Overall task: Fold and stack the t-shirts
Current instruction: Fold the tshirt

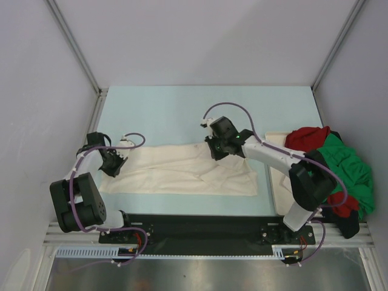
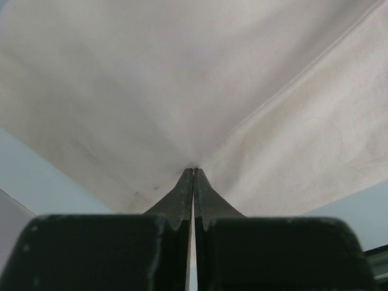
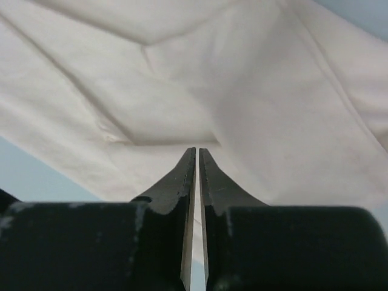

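Note:
The cream t-shirt (image 1: pixel 182 173) lies stretched across the middle of the table, partly folded. My left gripper (image 1: pixel 116 160) is shut on its left edge; in the left wrist view the gripper (image 2: pixel 193 171) pinches the cream cloth (image 2: pixel 182 79). My right gripper (image 1: pixel 217 148) is empty above the shirt's upper right edge; in the right wrist view the gripper (image 3: pixel 197 150) hovers over the cream cloth (image 3: pixel 254 97). The red t-shirt (image 1: pixel 306 138) and the bright green t-shirt (image 1: pixel 348 167) lie heaped at the right side.
A cream tray (image 1: pixel 276 182) lies under the heap at the right. A black item (image 1: pixel 348 225) sits at the heap's near end. White walls and metal posts enclose the light blue table (image 1: pixel 182 109). The arm bases stand on a black rail (image 1: pixel 200 227).

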